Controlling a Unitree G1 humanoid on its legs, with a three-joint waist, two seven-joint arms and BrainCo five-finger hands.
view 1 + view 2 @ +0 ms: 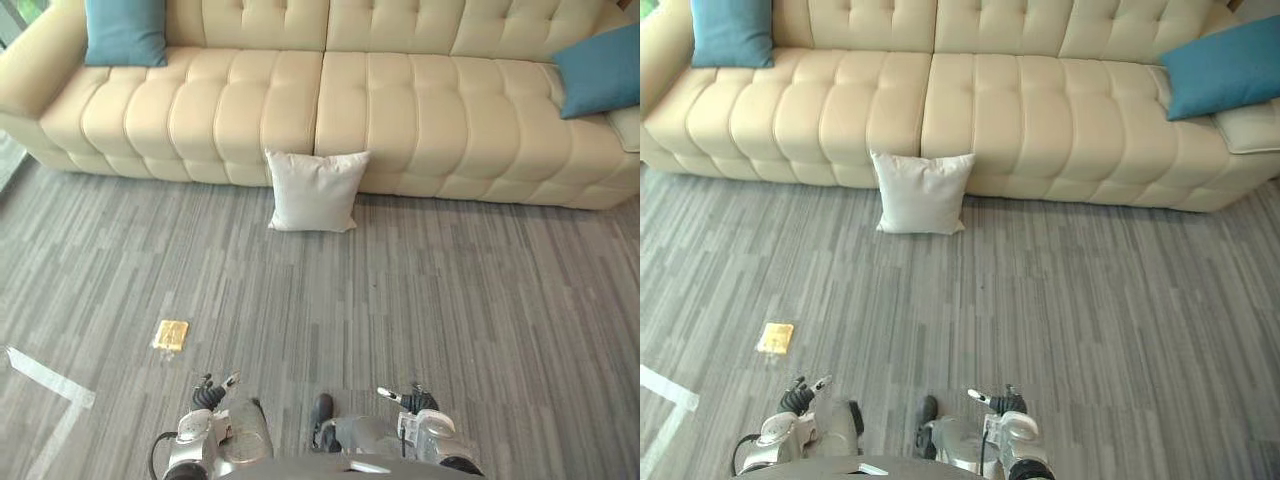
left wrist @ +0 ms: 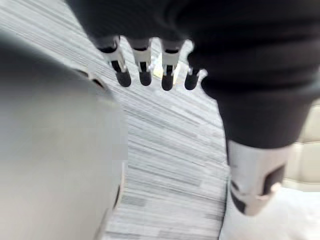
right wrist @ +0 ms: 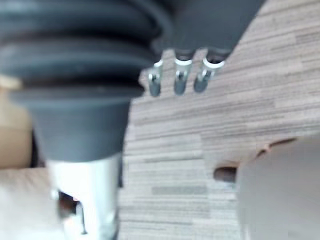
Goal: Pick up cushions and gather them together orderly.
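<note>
- Sofa (image 1: 400,110): 1 cream tufted unit spanning the far side of the grey striped floor (image 1: 450,300); it carries cushions at both ends.
- Tape strip (image 1: 50,378): white; lies flat on the floor near its left edge, well apart from the sofa.
- Left teal cushion (image 1: 125,30): upright at the left end of the sofa seat; leans on the backrest beside the left armrest.
- Yellow object (image 1: 171,334): small and flat; lies on the floor between the tape strip and the left hand; its kind cannot be told.
- Left hand (image 2: 145,70): hangs low over the floor at the near edge of the eye views; its fingers (image 2: 123,76) are straight and released, grasping nothing.
- White cushion (image 1: 315,190): stands upright on the floor; its back touches the sofa's front face at the seam between the 2 seat sections.
- Right hand (image 3: 180,82): hangs low over the floor, near the left hand; its fingers (image 3: 202,80) are relaxed and released, grasping nothing.
- Right teal cushion (image 1: 600,70): tilted at the right end of the sofa; leans against the backrest corner.
- Cream cushion (image 1: 1250,125): lies on the right end of the seat, just beside and partly under the right teal cushion.
</note>
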